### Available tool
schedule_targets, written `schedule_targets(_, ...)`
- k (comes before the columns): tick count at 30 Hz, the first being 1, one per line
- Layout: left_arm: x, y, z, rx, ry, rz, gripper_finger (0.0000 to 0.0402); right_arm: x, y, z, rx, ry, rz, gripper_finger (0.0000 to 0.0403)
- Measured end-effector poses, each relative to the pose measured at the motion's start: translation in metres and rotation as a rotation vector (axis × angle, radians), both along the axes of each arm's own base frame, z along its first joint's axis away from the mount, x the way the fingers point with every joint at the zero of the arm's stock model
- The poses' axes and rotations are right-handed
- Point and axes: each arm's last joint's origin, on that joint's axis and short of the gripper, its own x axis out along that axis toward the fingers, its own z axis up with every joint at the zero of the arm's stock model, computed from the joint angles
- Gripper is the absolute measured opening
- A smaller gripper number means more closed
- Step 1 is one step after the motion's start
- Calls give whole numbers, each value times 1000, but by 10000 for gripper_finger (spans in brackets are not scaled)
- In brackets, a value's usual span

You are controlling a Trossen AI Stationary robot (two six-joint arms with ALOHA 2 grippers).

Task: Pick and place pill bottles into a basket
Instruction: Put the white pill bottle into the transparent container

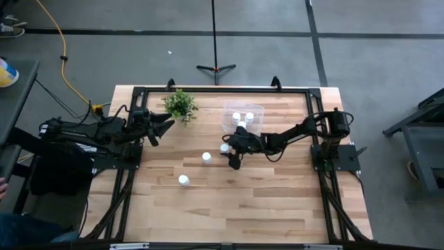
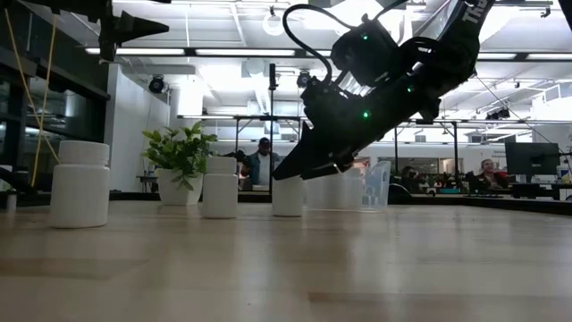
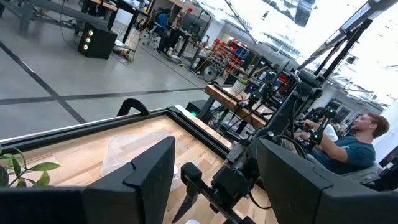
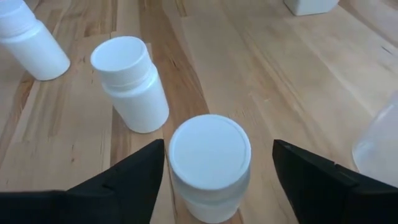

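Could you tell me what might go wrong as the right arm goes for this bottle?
1. The right end effector straddles a bottle with its fingers apart; an off-centre close could tip it rather than grip it.
2. A second bottle stands close by, so a finger might knock it.
3. The basket already holds three bottles, so a drop could land on them.

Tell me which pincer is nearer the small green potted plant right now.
Left. The left pincer hangs open just beside the small green potted plant, toward the table's left edge. The right pincer is open farther off mid-table, straddling a small white capped pill bottle.
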Motion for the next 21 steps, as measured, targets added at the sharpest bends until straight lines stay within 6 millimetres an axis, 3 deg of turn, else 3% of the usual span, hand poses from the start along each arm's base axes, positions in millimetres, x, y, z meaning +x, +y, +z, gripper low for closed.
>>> schedule_targets(15, 0, 0, 0, 0, 0, 0, 260, 0, 1, 0, 15, -2, 18, 180)
schedule_targets(21, 0, 0, 0, 0, 0, 0, 260, 1, 1, 2, 15, -15, 17, 159)
